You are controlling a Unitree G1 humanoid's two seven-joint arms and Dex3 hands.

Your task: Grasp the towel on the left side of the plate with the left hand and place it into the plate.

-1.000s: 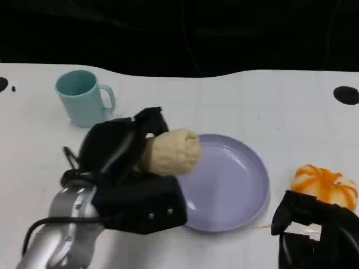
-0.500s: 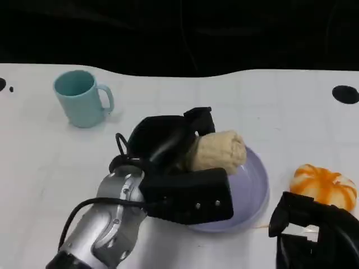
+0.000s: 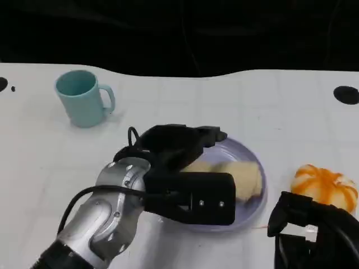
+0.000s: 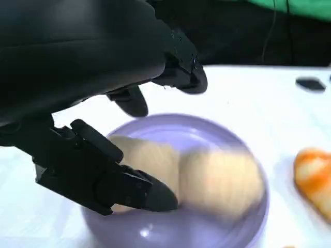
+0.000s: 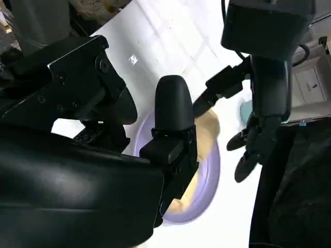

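Towel in the plate

My left hand has its fingers released above the rolled towel; I should lift straight up, clear of the purple plate.

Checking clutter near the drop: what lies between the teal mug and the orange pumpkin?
In the head view, the left hand over the purple plate holding the towel.
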